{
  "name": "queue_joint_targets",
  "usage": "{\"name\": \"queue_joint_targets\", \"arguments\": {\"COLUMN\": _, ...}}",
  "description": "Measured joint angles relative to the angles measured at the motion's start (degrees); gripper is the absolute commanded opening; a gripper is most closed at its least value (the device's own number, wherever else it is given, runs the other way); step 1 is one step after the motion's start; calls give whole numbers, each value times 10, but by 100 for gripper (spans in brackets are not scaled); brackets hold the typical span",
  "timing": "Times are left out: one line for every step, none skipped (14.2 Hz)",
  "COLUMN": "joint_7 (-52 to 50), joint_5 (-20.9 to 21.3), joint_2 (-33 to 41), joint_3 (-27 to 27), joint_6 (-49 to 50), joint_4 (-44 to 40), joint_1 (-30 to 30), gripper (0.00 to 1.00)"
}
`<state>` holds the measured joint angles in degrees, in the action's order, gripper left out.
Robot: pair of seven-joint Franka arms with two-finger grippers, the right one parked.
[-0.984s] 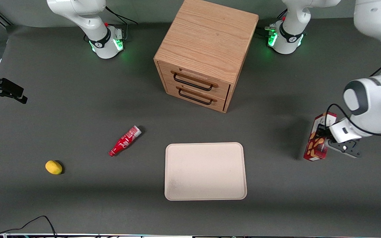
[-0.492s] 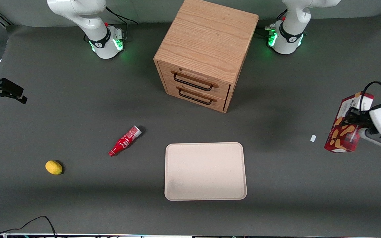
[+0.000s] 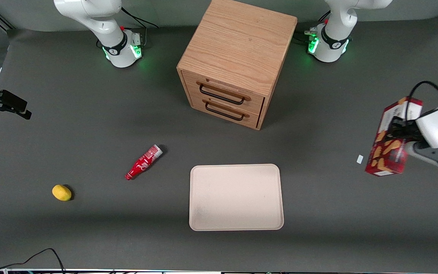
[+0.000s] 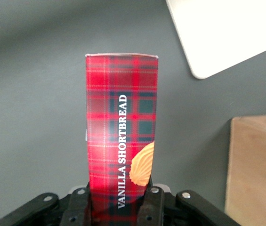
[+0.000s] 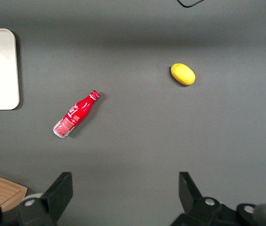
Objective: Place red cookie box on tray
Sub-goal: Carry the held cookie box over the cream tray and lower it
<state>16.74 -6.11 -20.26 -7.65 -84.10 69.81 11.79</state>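
**Inspector A:** Jaws are clamped on the red cookie box (image 4: 120, 141), one on each long side near its end; the gripper (image 3: 401, 131) hangs in the air at the working arm's end of the table.

**Inspector B:** We note the change: a second ago the box stood on the table, and now it is lifted clear and tilted. A small white scrap (image 3: 359, 159) lies beside where it stood.

**Inspector A:** We judge the pick complete. The tray (image 3: 236, 224) is well apart from the box, in front of the wooden drawer cabinet (image 3: 238, 57).

**Inspector B:** Transport and release remain outstanding.
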Motion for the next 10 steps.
{"name": "queue_joint_targets", "arguments": {"joint_7": -48, "joint_5": 0, "joint_2": -16, "joint_3": 27, "joint_6": -3, "joint_4": -14, "joint_1": 2, "gripper": 0}}
{"name": "queue_joint_targets", "arguments": {"joint_7": -104, "joint_5": 0, "joint_2": -37, "joint_3": 57, "joint_6": -14, "joint_4": -28, "joint_1": 6, "gripper": 0}}
{"name": "queue_joint_targets", "arguments": {"joint_7": -158, "joint_5": 2, "joint_2": -61, "joint_3": 81, "joint_6": -35, "joint_4": -40, "joint_1": 16, "gripper": 0}}
{"name": "queue_joint_targets", "arguments": {"joint_7": -211, "joint_5": 11, "joint_2": -89, "joint_3": 96, "joint_6": -66, "joint_4": -52, "joint_1": 34, "gripper": 0}}
{"name": "queue_joint_targets", "arguments": {"joint_7": -255, "joint_5": 28, "joint_2": -118, "joint_3": 102, "joint_6": -102, "joint_4": -61, "joint_1": 58, "gripper": 0}}
{"name": "queue_joint_targets", "arguments": {"joint_7": -297, "joint_5": 47, "joint_2": -148, "joint_3": 103, "joint_6": -138, "joint_4": -70, "joint_1": 83, "gripper": 0}}
{"name": "queue_joint_targets", "arguments": {"joint_7": -332, "joint_5": 59, "joint_2": -176, "joint_3": 103, "joint_6": -169, "joint_4": -79, "joint_1": 104, "gripper": 0}}
{"name": "queue_joint_targets", "arguments": {"joint_7": -358, "joint_5": 65, "joint_2": -203, "joint_3": 103, "joint_6": -197, "joint_4": -88, "joint_1": 118, "gripper": 0}}
{"name": "queue_joint_targets", "arguments": {"joint_7": -377, "joint_5": 67, "joint_2": -227, "joint_3": 103, "joint_6": -223, "joint_4": -95, "joint_1": 126, "gripper": 0}}
{"name": "queue_joint_targets", "arguments": {"joint_7": -391, "joint_5": 68, "joint_2": -248, "joint_3": 103, "joint_6": -243, "joint_4": -101, "joint_1": 127, "gripper": 0}}
